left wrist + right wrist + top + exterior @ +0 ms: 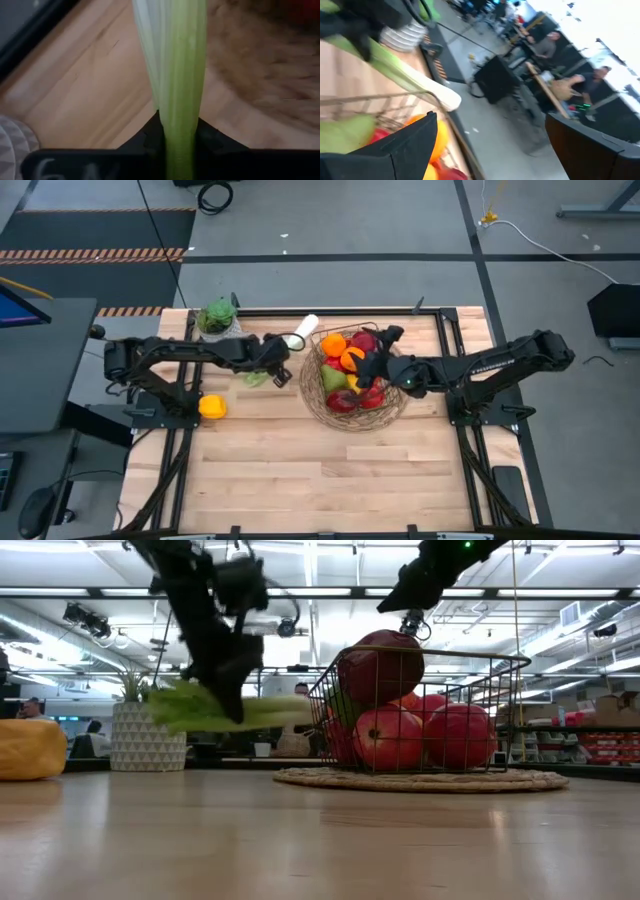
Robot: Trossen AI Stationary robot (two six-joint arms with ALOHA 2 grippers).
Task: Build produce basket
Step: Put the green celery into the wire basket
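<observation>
Leek [175, 75] pinched in closed left gripper [272, 368], frame centre-left; lift white end over basket [392, 412] rim (right gripper [382, 345] wide open, empty, above fruit).

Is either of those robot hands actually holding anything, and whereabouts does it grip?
The left hand grips the long white-green leek near its green leafy end. The right hand, above the round wire basket, is open and empty.

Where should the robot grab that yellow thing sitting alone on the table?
The yellow fruit sits alone on the table, near the left arm's base, with bare wood around it. It looks squat and rounded, so probably best from straight above, fingers closing across its widest middle. The left tool is busy holding the leek.
</observation>
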